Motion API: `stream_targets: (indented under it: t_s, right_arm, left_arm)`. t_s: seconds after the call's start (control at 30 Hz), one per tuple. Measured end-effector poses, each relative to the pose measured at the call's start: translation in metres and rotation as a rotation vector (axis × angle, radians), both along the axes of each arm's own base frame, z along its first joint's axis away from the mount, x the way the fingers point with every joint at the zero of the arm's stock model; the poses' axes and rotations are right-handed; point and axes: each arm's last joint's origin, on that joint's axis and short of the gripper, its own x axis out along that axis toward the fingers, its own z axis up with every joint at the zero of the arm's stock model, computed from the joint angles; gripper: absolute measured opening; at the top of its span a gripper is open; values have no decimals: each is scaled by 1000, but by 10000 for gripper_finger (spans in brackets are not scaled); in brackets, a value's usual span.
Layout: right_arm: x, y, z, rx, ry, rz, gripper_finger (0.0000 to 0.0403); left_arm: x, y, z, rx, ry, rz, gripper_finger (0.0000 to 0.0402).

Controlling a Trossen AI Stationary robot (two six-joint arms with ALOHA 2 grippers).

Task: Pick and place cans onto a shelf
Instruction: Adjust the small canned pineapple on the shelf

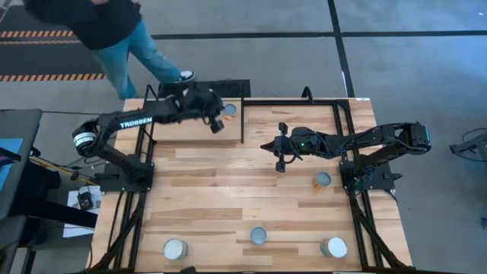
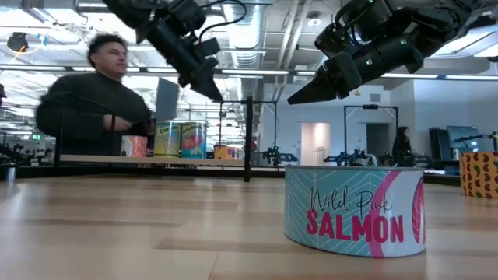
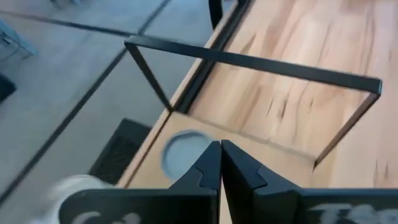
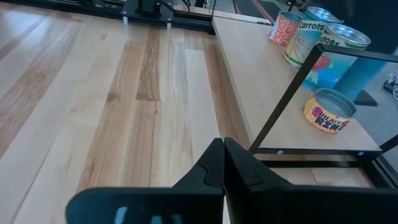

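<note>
Salmon can point(image 2: 354, 210) sits closest on the worktop point(image 1: 228, 190), we see both left gripper point(image 1: 216, 124) and right gripper point(image 1: 280, 163) fingers pressed together, empty, the left one over the shelf point(image 1: 319, 122) edge, so descending risks clipping its black rods point(image 4: 283, 102).

The planked wooden table point(image 1: 228, 190) bore four short cans: three along its near edge point(image 1: 176, 249) point(image 1: 259, 235) point(image 1: 333, 247) and one point(image 1: 323, 180) by the right arm's base. At its far side the pale shelf point(image 4: 261, 81) carried several cans point(image 4: 328, 109), among them a low orange-labelled tin.
</note>
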Motion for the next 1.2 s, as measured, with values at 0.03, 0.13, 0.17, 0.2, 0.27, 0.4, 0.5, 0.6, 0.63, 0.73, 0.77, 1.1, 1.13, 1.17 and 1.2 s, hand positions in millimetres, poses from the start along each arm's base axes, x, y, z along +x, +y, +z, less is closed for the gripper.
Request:
stream_targets:
  t_s: [0.03,0.13,0.17,0.2,0.27,0.4,0.5,0.6,0.63,0.73,0.77,1.1,1.13,1.17,1.2]
  right_arm:
    - [0,0,0,0,1,0,14]
    - [0,0,0,-3,1,1,14]
    - [0,0,0,-3,1,1,14]
    - [0,0,0,-3,1,1,14]
    - [0,0,0,-3,1,1,14]
    - [0,0,0,-3,-3,1,14]
    - [0,0,0,-3,-4,1,14]
    - [0,0,0,-2,-4,1,14]
    - [0,0,0,-2,-2,0,14]
    - [0,0,0,-2,-1,0,14]
    - [0,0,0,-2,-1,1,14]
    - [0,0,0,1,0,-1,14]
    - [0,0,0,1,0,-1,14]
    - [0,0,0,1,0,-1,14]
    - [0,0,0,1,0,-1,14]
  left_arm:
    - [1,-4,-7,-4,-39,8,0]
    - [1,-18,-35,-27,-147,27,0]
    - [1,-22,-44,-34,-170,38,0]
    - [1,-25,-52,-37,-196,52,0]
    - [1,-29,-65,-37,-226,92,0]
    - [6,-26,-85,-40,-226,143,0]
    - [13,-19,-101,-64,-198,144,0]
    - [20,-12,-109,-85,-181,147,0]
    - [23,-10,-111,-86,-178,147,0]
    - [29,-6,-114,-84,-166,152,0]
    - [31,-5,-115,-84,-165,153,0]
    - [26,8,-115,-66,-152,201,0]
    - [25,9,-116,-69,-147,203,0]
    - [24,10,-116,-70,-145,206,0]
    - [24,11,-115,-68,-148,208,0]
